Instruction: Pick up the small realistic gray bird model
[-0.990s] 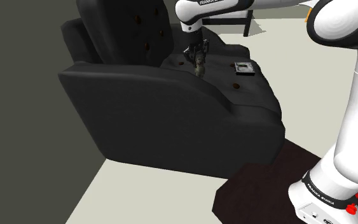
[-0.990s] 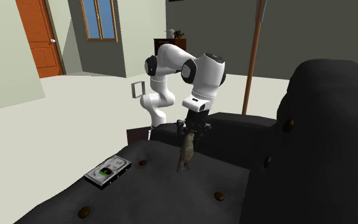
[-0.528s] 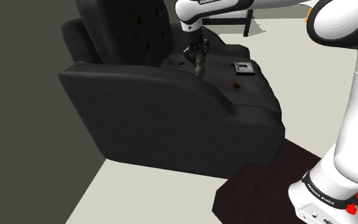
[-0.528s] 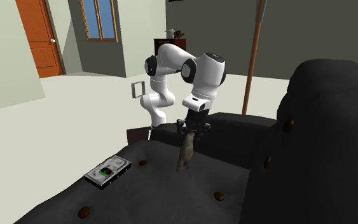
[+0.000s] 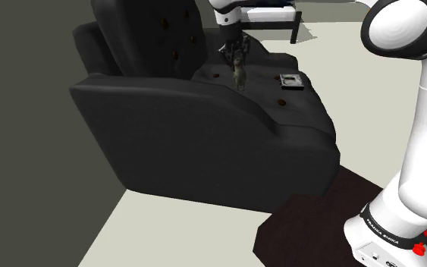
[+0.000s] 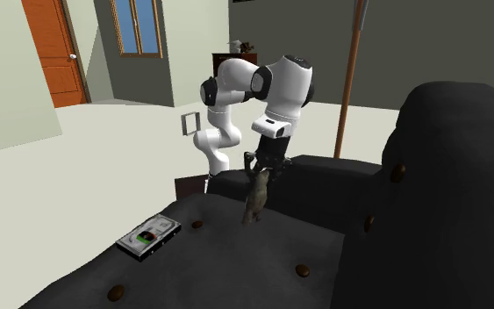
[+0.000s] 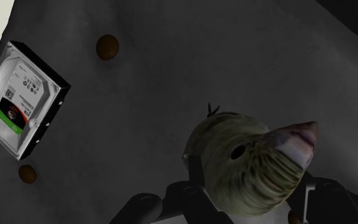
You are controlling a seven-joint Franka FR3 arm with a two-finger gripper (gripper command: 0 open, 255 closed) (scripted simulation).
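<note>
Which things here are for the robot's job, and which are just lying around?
For the job: the grayish bird model, clasped in the gripper.

Just lying around: the hard drive on the black sofa, the brown buttons, the orange door.

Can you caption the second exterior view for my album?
Gripper holds a gray bird over the dark sofa seat, hard drive nearby.
</note>
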